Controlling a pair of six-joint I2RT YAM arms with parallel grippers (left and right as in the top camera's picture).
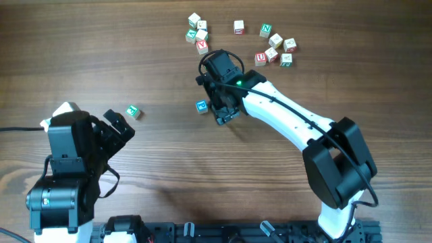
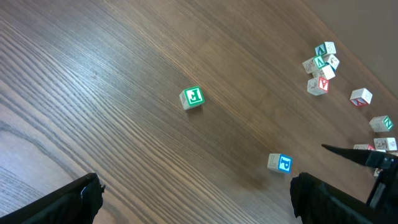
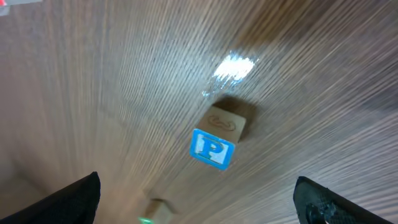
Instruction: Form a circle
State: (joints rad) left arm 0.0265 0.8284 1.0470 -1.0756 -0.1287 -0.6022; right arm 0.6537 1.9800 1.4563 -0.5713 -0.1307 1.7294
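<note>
No full circle shows: a tight clump of small pale letter cubes (image 1: 198, 32) lies at the back of the table, also in the left wrist view (image 2: 320, 65). A blue-printed P cube (image 1: 202, 106) rests on the wood, and my right gripper (image 1: 216, 102) stands open right beside it. In the right wrist view the blue cube (image 3: 214, 142) lies free between and ahead of the wide-apart right gripper (image 3: 200, 206). A green-printed cube (image 1: 133, 112) sits alone just beyond my open, empty left gripper (image 1: 119, 125); it also shows in the left wrist view (image 2: 192, 98).
More letter cubes are scattered at the back right: a red-printed one (image 1: 238, 26), a green N cube (image 1: 266, 30) and a loose group (image 1: 277, 51). The right arm (image 1: 297, 125) slants across the table's middle. Bare wood table (image 1: 169, 169) lies between the arms.
</note>
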